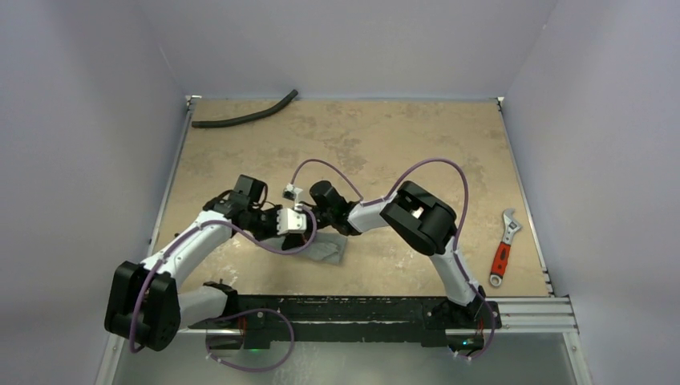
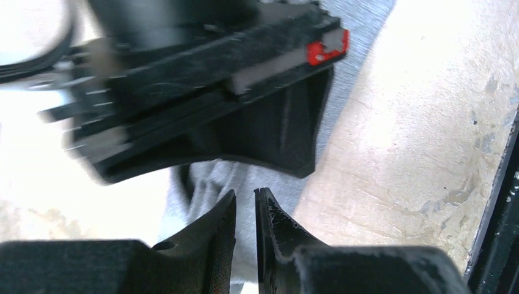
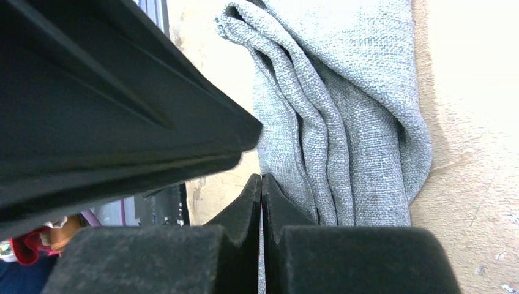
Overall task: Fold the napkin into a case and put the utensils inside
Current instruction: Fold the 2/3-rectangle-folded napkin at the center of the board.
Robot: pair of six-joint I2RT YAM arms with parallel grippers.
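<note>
Top external view, from the near edge outward: black base rail [image 1: 361,309] at the front of the desk [image 1: 385,144]. Left arm [image 1: 186,247] reaching up and to the right, right arm [image 1: 421,218] bent back to the left, wrists meeting just left of the middle. Beneath that meeting point and slightly nearer, the napkin [image 1: 330,250], a small crumpled grey bunch lying on the desk a little beyond the rail. Further right, well apart from the cloth, a red-handled wrench [image 1: 503,247] near the desk's right edge. At the far left corner, a black curved hose [image 1: 243,118].

Left wrist view: left gripper [image 2: 245,196] narrow, jaws a thin slit apart, grey cloth visible through the slit, nothing clearly pinched. Just beyond the tips, more grey napkin, then a blurred black housing [image 2: 245,92] with a red mark. Tan desk off to the right.

Right wrist view: right gripper [image 3: 262,179] fully closed, tips pressed together with nothing seen between, the napkin's edge just beside the right-hand finger. Beyond, napkin gathered in long lengthwise folds on the desk.
</note>
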